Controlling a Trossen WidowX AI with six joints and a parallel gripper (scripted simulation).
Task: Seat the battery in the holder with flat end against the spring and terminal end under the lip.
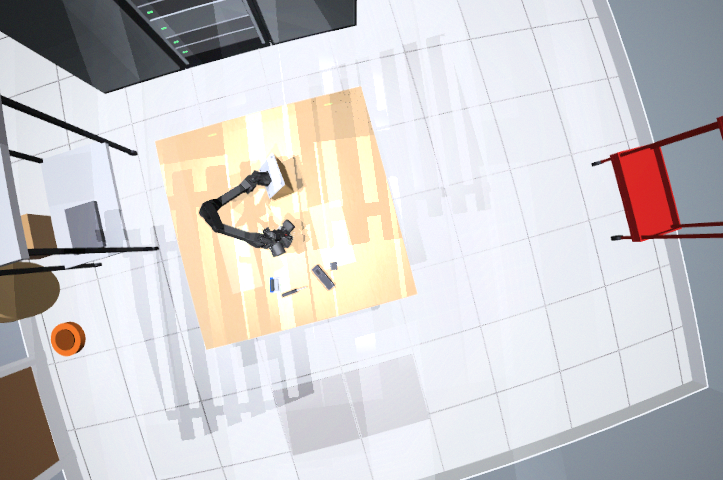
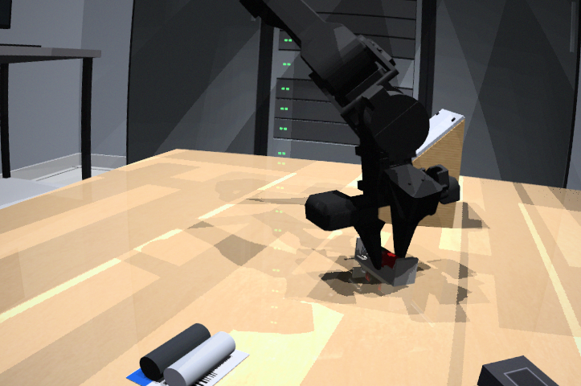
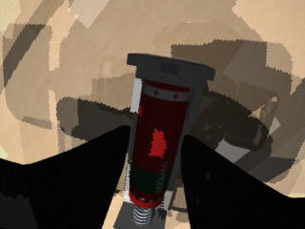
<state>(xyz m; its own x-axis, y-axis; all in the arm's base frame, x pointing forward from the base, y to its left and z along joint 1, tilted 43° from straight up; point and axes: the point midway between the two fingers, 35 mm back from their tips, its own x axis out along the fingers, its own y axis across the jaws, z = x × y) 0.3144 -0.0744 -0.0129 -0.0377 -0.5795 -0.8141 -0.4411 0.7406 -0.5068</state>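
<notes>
The red battery (image 3: 159,114) (image 2: 389,259) with a green band lies lengthwise in the grey holder (image 3: 193,72) (image 2: 404,273). In the wrist view its plus-marked end reaches the lip at the top, and the terminal tip is hidden. Its other end meets the coil spring (image 3: 142,216) at the bottom. The battery looks about in line with the holder; whether it lies fully down is hard to tell. My gripper (image 3: 156,137) (image 2: 390,262) is open a little, its black fingers down on either side of the battery. A narrow gap shows at the left finger; contact at the right is unclear.
A wooden wedge (image 1: 283,188) (image 2: 445,182) with a white sloped top stands behind the gripper. A dark cylinder (image 2: 174,352) and a pale cylinder (image 2: 202,359) lie at the front left. A dark oblong box (image 1: 323,277) (image 2: 516,373) and a small dark cube (image 1: 333,265) sit at the front right.
</notes>
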